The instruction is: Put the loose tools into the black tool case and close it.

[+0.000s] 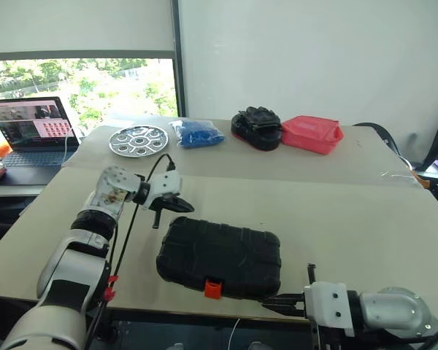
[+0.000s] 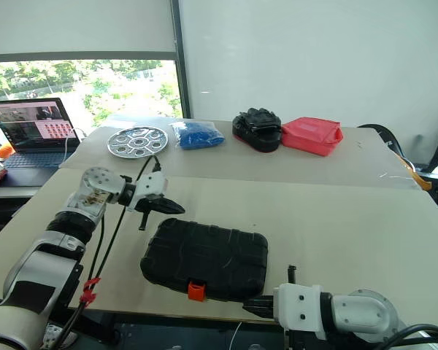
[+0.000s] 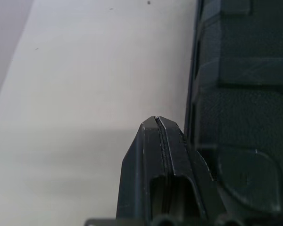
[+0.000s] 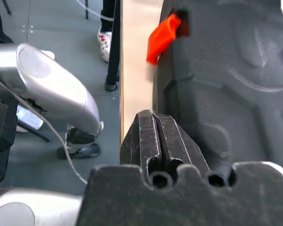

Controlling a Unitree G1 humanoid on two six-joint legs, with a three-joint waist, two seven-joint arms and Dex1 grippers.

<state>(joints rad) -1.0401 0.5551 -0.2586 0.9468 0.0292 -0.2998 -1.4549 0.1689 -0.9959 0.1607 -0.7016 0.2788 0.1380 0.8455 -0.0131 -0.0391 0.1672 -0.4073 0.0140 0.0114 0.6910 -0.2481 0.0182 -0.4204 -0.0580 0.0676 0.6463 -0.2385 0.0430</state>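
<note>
Black tool case (image 1: 220,257), one of it, lies shut in the lower middle of the left eye view on the near table (image 1: 365,219): a flat, dark, ribbed clamshell with rounded corners and one orange latch (image 1: 213,289) on its near edge; with the lid down, what it contains cannot be seen. One left gripper (image 1: 181,205) hangs at the case's upper left corner, fingers pressed together and pinching nothing, and one right gripper (image 1: 277,301) sits at the lower right by the case's near right corner, its fingers likewise pressed together. Along the upper part of that frame, on the far table, stand one round silver tray (image 1: 139,140) with shallow wells, one blue bag (image 1: 197,133), one lumpy black bundle (image 1: 257,127) and one pinkish-red container (image 1: 312,134) with its lid on; one open laptop (image 1: 33,130) is at the upper left. The right eye view gives the same layout, shifted slightly. In the left wrist view the joined black fingers (image 3: 153,165) rise at the bottom centre, just beside the case's textured edge on the right of the frame, with pale tabletop on the left. In the right wrist view the closed fingers (image 4: 155,141) rise at the bottom centre against the case's side, the orange latch at the upper middle.
</note>
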